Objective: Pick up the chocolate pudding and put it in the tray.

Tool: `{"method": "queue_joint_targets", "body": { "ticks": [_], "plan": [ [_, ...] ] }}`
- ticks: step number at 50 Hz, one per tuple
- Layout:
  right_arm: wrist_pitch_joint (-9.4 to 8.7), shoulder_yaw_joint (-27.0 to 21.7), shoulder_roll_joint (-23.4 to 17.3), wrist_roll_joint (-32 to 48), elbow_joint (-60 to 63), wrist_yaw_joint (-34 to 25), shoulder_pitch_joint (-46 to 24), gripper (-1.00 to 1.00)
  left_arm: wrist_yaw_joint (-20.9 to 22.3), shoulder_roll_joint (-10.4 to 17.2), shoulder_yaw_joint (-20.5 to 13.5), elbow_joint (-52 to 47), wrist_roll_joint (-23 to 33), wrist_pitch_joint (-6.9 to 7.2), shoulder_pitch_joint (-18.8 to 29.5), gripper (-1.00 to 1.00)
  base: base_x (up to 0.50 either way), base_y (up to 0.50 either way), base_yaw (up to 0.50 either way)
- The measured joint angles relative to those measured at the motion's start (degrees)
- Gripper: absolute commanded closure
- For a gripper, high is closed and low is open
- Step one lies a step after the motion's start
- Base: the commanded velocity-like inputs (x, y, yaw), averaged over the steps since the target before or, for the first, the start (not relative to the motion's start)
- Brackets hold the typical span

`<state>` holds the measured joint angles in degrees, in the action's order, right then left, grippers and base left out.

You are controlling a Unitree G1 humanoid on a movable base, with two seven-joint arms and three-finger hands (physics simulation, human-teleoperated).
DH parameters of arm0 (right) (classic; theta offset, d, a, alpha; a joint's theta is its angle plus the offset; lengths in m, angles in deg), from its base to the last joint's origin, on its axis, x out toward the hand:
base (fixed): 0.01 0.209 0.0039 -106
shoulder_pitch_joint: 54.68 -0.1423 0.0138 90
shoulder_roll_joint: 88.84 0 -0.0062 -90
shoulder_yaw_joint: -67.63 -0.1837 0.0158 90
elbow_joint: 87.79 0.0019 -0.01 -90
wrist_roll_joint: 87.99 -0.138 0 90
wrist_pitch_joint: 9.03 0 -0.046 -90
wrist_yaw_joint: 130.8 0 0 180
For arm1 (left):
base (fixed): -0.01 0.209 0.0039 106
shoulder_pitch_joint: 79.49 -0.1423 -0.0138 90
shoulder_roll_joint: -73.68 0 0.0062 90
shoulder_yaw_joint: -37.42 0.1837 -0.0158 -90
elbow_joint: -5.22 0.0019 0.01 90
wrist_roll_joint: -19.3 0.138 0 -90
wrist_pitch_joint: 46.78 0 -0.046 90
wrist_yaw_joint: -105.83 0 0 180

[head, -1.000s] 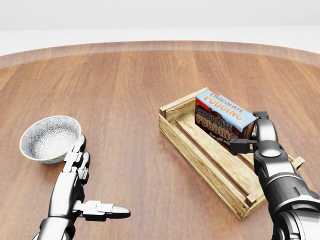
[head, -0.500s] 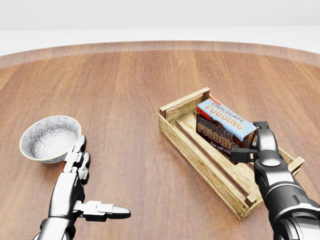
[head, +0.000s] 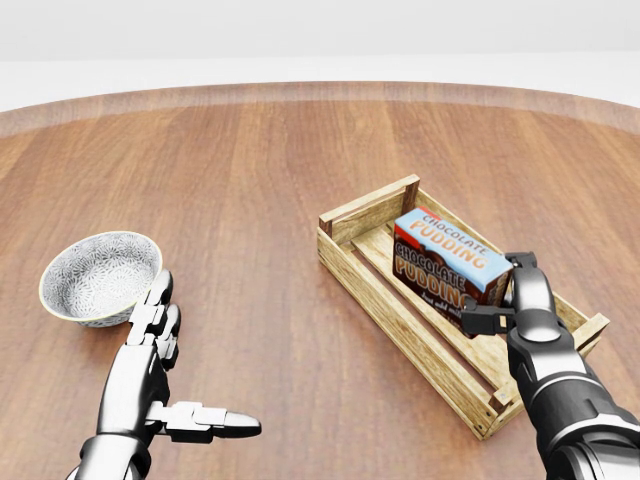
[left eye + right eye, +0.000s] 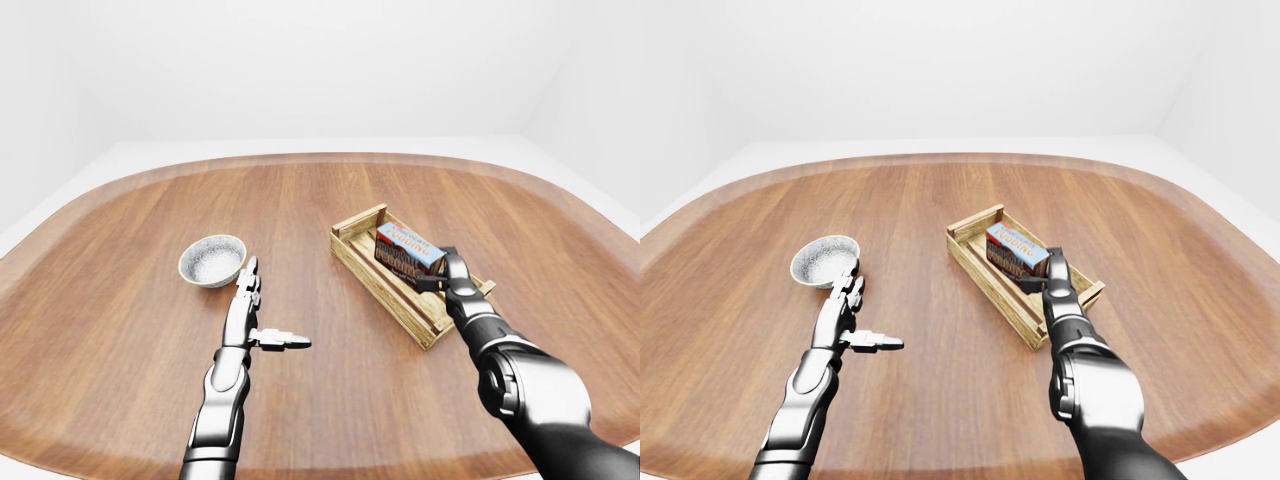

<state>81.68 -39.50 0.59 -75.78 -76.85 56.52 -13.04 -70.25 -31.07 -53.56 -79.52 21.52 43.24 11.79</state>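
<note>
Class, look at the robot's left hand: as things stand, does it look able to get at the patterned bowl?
Probably yes. The left hand is open, its fingertips right at the bowl's lower-right edge in the head view, with no clear gap between them. Whether they touch is unclear.

The head view looks steeply down from close above the wooden table [image 3: 260, 180], its far curved edge near the top. The left-eye and right-eye views look from higher and wider, taking in more of the rounded table and white walls. All three share the tray [image 3: 372, 290], bowl [image 3: 98, 276] and both arms, slightly shifted between the eyes.
</note>
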Motion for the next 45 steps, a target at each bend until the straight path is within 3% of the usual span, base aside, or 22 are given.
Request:
{"method": "queue_joint_targets", "body": {
  "ticks": [45],
  "plan": [
    [0.88,-1.02,0.16,0.43,-0.18,0.29,4.06,1.0,-0.03,-0.03,0.12,0.14,0.1,-0.17,-0.01,-1.0,0.0,0.0,0.0]
  ]
}}
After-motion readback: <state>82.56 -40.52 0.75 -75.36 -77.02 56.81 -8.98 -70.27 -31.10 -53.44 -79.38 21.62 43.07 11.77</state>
